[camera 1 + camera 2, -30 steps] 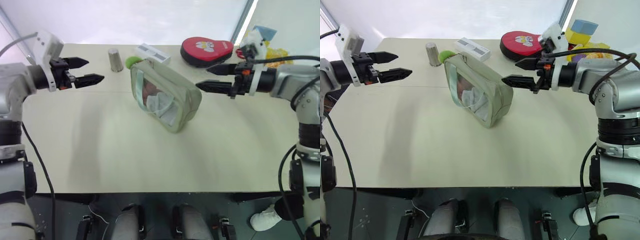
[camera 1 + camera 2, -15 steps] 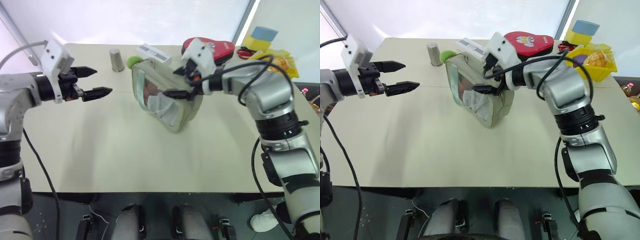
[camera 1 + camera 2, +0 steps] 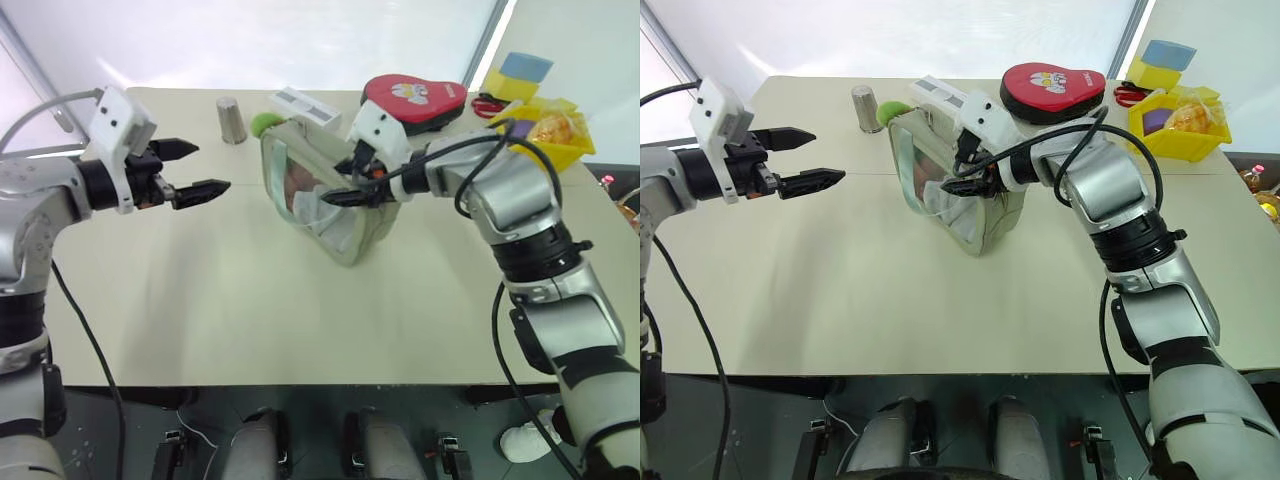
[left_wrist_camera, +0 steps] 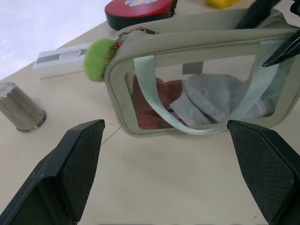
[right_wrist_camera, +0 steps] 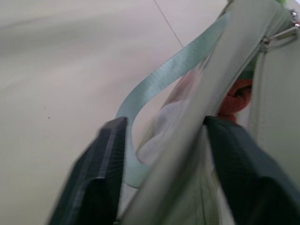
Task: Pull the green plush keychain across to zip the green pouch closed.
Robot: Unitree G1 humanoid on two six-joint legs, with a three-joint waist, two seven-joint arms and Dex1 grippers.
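Note:
The green pouch (image 3: pixel 345 238) stands on its long edge at the middle of the table, its clear window and mint strap (image 5: pixel 173 65) facing my left arm. Its top zipper (image 5: pixel 255 89) gapes open over red and grey contents. The green plush keychain (image 3: pixel 263 124) hangs at the pouch's far end, by the metal cup. My right gripper (image 3: pixel 340 188) is still partly open around the pouch's upper rim, one finger (image 5: pixel 98 178) outside the window wall and one inside. To the pouch's left, my left gripper (image 3: pixel 210 167) hangs open and apart from it, pointing at the window.
A metal cup (image 3: pixel 232 120) and a white box (image 3: pixel 308 106) sit behind the pouch, and a red cartoon case (image 3: pixel 415 100) lies at the back right. A yellow bin (image 3: pixel 548 128) with small items stands at the far right. Bare tabletop (image 3: pixel 230 310) stretches in front.
My right gripper swung in from the right, came down over the pouch's rim and began closing on it. The left gripper drew slightly nearer the pouch and stayed open.

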